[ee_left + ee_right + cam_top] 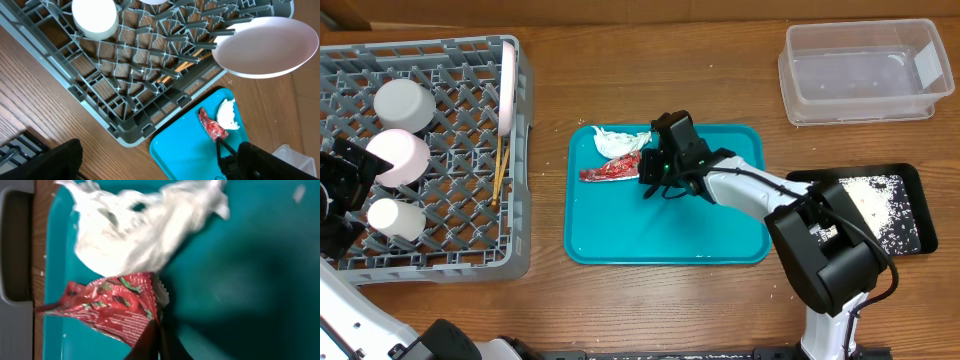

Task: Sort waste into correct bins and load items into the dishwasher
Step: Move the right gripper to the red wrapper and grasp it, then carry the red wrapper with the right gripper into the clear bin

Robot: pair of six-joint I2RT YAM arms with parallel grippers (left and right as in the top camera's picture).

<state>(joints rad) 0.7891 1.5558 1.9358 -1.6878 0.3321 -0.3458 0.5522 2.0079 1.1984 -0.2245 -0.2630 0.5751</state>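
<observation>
A red printed wrapper (pixel 608 171) (pixel 112 305) lies on the teal tray (pixel 670 235), with a crumpled white napkin (pixel 618 141) (pixel 140 235) touching its far side. My right gripper (pixel 648 173) (pixel 157 342) is shut on the wrapper's right end. My left gripper (pixel 345 198) (pixel 160 167) stands open at the left edge of the grey dish rack (pixel 450 255), holding nothing. In the rack are a white plate (pixel 508 85) on edge, two pale bowls (pixel 402 102), a small cup (pixel 395 218) and chopsticks (pixel 500 170).
A clear plastic tub (pixel 860 70) stands at the back right. A shallow black tray (pixel 912 190) with white rice grains (pixel 880 205) sits right of the teal tray, partly behind my right arm. The left wrist view shows the rack (pixel 130 100) and the plate (pixel 265 47).
</observation>
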